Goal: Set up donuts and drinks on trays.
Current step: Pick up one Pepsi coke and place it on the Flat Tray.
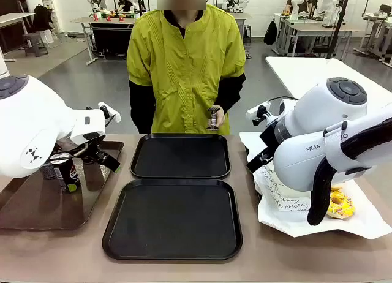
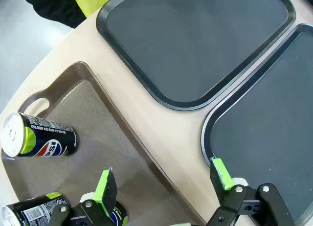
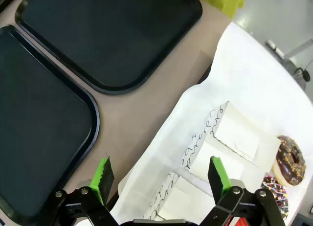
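In the front view, "FRAN" is read on the right arm (image 1: 318, 149). Two black trays (image 1: 180, 155) are laid at centre, and three cans (image 1: 66, 173) stand at nine o'clock on a brown tray (image 1: 30, 212).

In the left wrist view, a Pepsi logo is read at nine o'clock. The left claw (image 2: 163, 176) is spread wide, with nothing held.

In the right wrist view, unreadable black script is seen on white holders (image 3: 230, 138). The right claw (image 3: 159, 167) is spread wide and empty. Two donuts (image 3: 289, 160) are counted at four o'clock.

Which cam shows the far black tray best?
Front view: the far tray shows whole, with all four rims in frame. Both wrist views see it at an angle and crop it at the picture's top edge.
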Controlling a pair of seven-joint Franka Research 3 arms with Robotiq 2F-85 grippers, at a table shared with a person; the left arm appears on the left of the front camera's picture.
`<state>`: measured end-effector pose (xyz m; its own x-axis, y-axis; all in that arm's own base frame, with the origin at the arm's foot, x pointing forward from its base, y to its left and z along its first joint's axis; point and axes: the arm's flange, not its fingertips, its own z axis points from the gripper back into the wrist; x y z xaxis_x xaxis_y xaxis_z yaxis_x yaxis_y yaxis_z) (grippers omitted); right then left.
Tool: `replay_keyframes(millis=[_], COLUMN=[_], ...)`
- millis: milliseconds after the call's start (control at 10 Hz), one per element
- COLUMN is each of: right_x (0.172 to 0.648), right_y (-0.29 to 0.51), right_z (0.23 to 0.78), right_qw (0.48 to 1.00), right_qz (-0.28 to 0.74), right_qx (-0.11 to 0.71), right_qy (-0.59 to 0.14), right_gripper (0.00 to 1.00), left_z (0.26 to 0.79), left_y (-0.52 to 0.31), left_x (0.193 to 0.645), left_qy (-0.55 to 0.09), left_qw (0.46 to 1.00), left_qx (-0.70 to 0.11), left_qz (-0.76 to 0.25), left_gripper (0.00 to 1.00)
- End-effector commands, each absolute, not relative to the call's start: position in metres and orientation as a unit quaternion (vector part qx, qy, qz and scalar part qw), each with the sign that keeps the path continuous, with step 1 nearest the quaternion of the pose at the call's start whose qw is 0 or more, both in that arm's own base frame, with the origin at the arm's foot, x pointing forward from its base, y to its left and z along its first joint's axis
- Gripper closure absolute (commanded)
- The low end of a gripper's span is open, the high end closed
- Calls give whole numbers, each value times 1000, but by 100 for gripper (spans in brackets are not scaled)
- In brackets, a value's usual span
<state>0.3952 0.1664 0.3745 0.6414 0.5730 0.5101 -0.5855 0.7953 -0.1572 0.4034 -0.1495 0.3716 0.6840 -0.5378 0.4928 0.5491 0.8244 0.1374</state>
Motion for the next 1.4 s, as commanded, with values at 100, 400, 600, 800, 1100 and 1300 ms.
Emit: replay_keyframes(millis=[100, 400, 600, 800, 1100, 1300], right_x=[395, 395, 395, 395, 395, 340], right_y=[166, 166, 166, 166, 166, 154], right_z=[374, 374, 374, 374, 374, 407], right_qw=[906, 906, 906, 906, 906, 899], right_qz=[320, 320, 320, 320, 320, 347], right_qx=[11, 11, 11, 11, 11, -2], right_qy=[-278, -278, -278, -278, -278, -268], right_gripper=[0, 0, 0, 0, 0, 0], left_z=[372, 372, 372, 372, 372, 402], left_y=[-150, -150, -150, -150, -150, -131], left_x=[403, 403, 403, 403, 403, 362], left_qy=[-265, -265, -265, -265, -265, -245], left_qw=[917, 917, 917, 917, 918, 917], left_qx=[-11, -11, -11, -11, -11, 6], left_qz=[-296, -296, -296, -296, -296, -316], left_gripper=[0, 0, 0, 0, 0, 0])
